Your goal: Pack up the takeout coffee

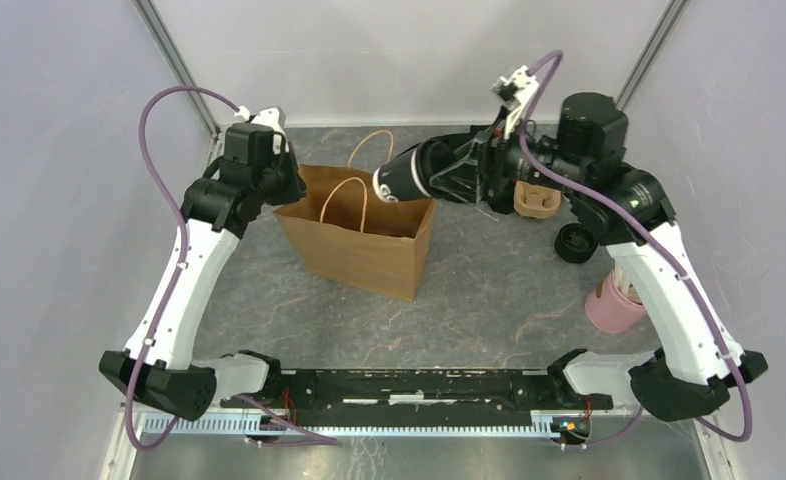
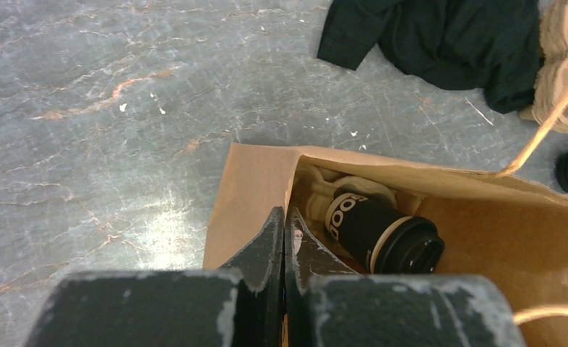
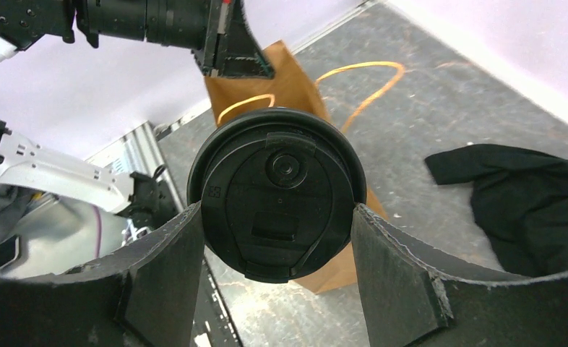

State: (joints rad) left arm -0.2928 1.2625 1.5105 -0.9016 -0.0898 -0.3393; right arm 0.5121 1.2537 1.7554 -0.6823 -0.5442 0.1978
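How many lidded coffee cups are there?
2. One cup lies inside the paper bag; the second cup is in the right end effector above it. More may hide inside.

We are looking at two alike black paper cups, each wearing a round black sip lid. The first cup [image 1: 401, 178] [image 3: 277, 191] is hanging on its side in the air. The right gripper [image 1: 431, 172] [image 3: 275, 215] is clamping it at its lidded end, above the far right corner of the paper bag [image 1: 354, 250] [image 2: 252, 181]. Its lid is facing right and its base is pointing left. The second cup [image 2: 382, 233] is lying on its side down inside that bag, showing white lettering on its wall.
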